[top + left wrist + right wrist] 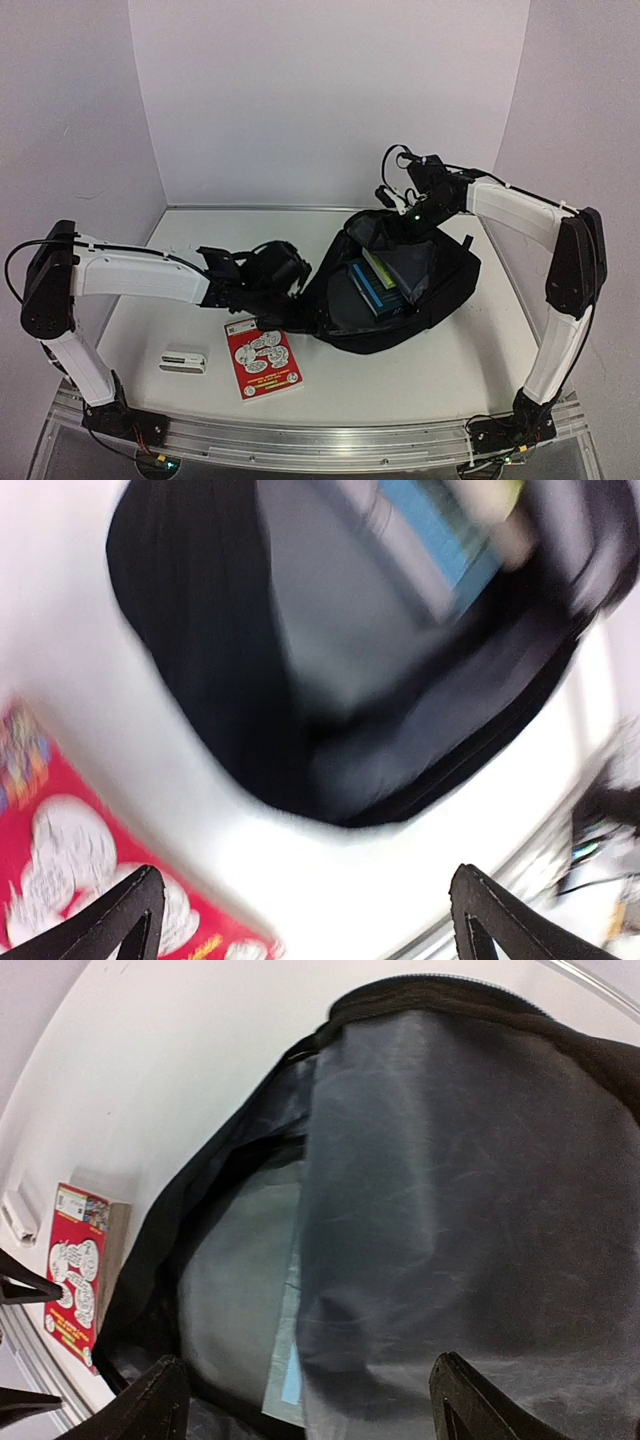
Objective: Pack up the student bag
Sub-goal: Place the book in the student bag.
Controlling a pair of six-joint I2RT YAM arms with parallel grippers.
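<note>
The student bag [400,290] is a large black backpack lying open at the table's middle right, with its grey lining showing. A blue book [372,287] and a green-edged item [378,266] lie inside. My left gripper [287,268] is open and empty at the bag's left edge. In the blurred left wrist view it [305,920] hovers over bare table between the bag [230,670] and a red book [70,870]. My right gripper [402,214] is open over the bag's far rim. In the right wrist view it [315,1405] is spread above the grey lining [450,1190].
The red book [262,357] lies flat in front of the left gripper and shows in the right wrist view [78,1275]. A small white box-like item [185,360] lies left of it. White walls close off the back and both sides.
</note>
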